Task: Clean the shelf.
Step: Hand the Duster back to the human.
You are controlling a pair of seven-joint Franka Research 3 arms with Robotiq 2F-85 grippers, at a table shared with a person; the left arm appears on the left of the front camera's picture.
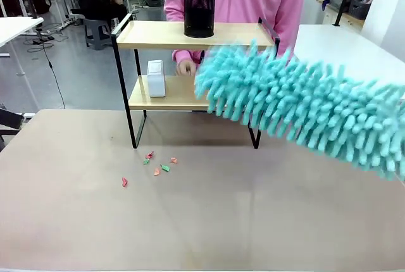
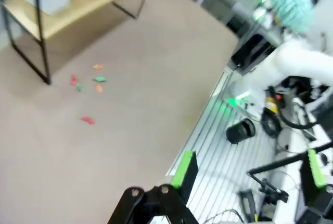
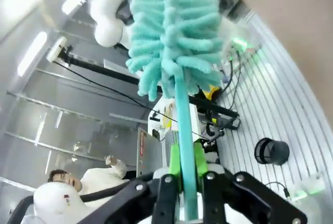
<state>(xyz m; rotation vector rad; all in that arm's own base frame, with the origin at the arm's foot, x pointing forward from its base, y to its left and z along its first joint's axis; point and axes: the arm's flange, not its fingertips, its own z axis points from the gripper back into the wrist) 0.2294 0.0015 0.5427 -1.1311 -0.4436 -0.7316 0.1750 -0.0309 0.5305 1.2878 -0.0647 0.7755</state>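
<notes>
Dusting looks barely begun to me: right gripper (image 3: 186,182) pinches the duster (image 1: 304,111), its head at the right edge of the shelf (image 1: 190,35), left gripper (image 2: 248,172) spread and empty, scraps (image 1: 155,166) littering the table (image 1: 253,221).

Upper centre stands the shelf (image 1: 152,35), a container (image 1: 199,12) on its top board, a box (image 1: 155,78) on the lower. A duster (image 1: 304,104) crosses before its right end; scraps (image 1: 165,167), perhaps paper, lie below-left.

Wooden shelf (image 1: 152,35) — fluffy cloth duster (image 1: 304,104).
</notes>
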